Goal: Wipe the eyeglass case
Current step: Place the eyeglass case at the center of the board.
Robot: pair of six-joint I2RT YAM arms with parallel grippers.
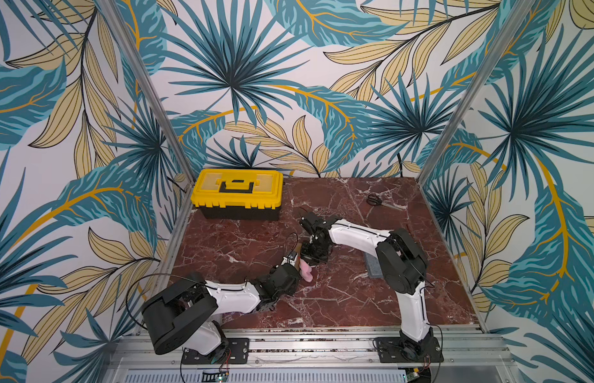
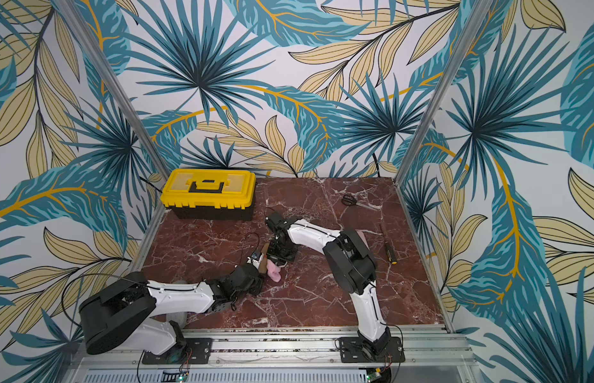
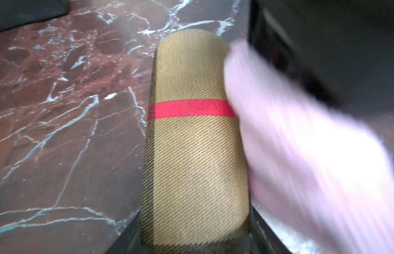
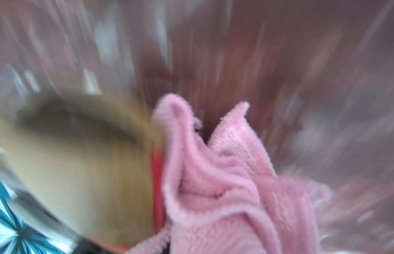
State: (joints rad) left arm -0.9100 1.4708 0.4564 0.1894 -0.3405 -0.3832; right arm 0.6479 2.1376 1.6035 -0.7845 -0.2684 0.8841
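The left gripper (image 1: pixel 295 261) clamps one end of the eyeglass case (image 3: pixel 196 154), whose long axis points toward the table's (image 1: pixel 355 298) far edge. The right gripper (image 1: pixel 310 260) is closed on a pink cloth (image 4: pixel 224 187) lying against the case's side.

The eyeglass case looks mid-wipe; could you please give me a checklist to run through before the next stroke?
1. Left gripper shut on the eyeglass case: ok, its fingers flank one end of the case.
2. Right gripper shut on the pink cloth: ok.
3. Cloth touching the case: ok, it presses against one long side at the red band.
4. Cloth over the case's broad woven face: not ok, that face is bare in the left wrist view.
5. Case lifted off the table: cannot tell.
6. Right wrist view sharp enough to judge contact: not ok, it is blurred.
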